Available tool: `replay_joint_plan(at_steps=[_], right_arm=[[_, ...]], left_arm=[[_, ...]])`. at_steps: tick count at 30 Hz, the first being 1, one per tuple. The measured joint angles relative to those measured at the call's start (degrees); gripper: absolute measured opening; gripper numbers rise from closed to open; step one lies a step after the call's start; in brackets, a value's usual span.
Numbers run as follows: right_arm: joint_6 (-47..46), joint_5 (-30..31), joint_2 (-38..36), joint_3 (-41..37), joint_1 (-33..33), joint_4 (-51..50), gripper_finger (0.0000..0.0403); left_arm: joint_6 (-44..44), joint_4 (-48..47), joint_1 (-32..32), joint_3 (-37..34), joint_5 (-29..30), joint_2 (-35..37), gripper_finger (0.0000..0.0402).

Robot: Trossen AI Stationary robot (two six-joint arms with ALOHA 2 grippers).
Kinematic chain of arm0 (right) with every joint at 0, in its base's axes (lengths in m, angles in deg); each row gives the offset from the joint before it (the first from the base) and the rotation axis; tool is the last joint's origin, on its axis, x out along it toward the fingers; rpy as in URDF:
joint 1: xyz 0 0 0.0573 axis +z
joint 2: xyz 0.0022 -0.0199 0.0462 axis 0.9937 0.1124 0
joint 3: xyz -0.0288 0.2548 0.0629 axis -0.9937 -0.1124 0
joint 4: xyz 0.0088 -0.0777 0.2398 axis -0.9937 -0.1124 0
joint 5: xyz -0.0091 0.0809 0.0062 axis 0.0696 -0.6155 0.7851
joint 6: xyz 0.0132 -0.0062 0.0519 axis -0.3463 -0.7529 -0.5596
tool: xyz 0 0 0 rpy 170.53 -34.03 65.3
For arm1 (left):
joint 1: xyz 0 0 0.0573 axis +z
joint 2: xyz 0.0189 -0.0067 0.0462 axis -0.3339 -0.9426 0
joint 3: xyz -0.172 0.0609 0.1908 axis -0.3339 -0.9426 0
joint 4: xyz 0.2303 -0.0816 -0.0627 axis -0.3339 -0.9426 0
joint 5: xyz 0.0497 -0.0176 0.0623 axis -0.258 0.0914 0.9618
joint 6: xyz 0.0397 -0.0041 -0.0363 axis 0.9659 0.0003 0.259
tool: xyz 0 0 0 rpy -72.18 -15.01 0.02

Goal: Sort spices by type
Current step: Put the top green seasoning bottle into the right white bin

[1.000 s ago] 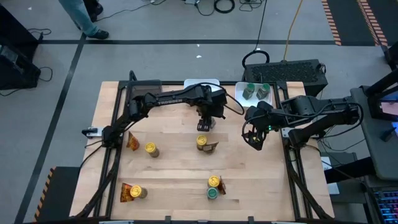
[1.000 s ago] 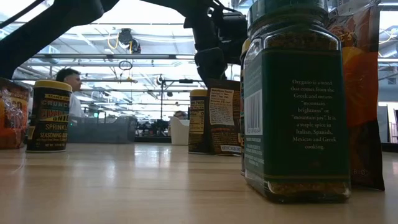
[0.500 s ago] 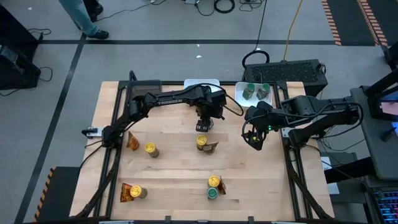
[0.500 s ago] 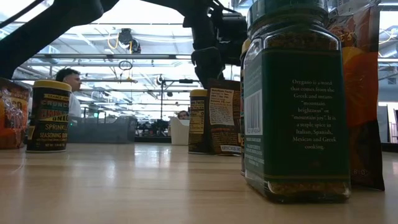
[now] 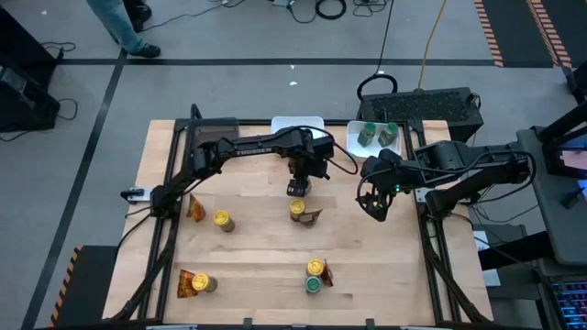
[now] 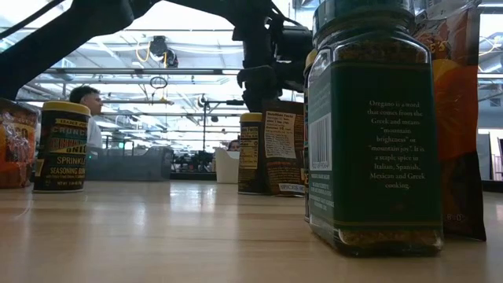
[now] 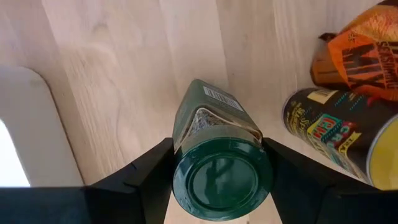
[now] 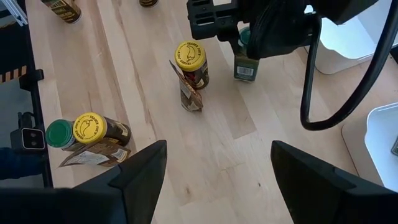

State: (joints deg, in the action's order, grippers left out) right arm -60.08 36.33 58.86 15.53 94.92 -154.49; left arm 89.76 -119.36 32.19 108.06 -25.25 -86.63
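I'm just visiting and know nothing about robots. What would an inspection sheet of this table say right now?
Surface: wooden table, a yellow-lidded jar and a packet in the middle.
Job's things: two green-lidded jars in the white tray; four yellow-lidded jars and orange packets scattered; one green-lidded jar near the front.
Clutter: nothing seen.
Grippers: left gripper grips a green jar by its lid; right gripper open, holding nothing, hovering at the right side.
Cables: black cable looping off the left arm.
Surroundings: a person's legs beyond the table.
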Motion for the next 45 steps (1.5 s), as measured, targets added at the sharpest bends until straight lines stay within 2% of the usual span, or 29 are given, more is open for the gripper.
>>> replay_joint_plan(at_steps=[12, 27, 42, 45], right_arm=[[0.2, 0.0, 0.0, 0.0, 0.0, 0.0, 0.027], [0.2, 0.0, 0.0, 0.0, 0.0, 0.0, 0.027], [1.7, 0.0, 0.0, 0.0, 0.0, 0.0, 0.027], [2.6, 0.0, 0.0, 0.0, 0.0, 0.0, 0.027]], left_arm=[[0.0, 1.2, 0.0, 0.0, 0.0, 0.0, 0.0232], [1.8, 1.3, -0.1, 0.0, 0.5, -0.1, 0.0294], [3.4, -6.2, 1.6, 7.5, 0.1, 0.0, 0.0295], [2.4, -6.2, 2.7, 8.2, -0.2, 2.3, 0.0295]])
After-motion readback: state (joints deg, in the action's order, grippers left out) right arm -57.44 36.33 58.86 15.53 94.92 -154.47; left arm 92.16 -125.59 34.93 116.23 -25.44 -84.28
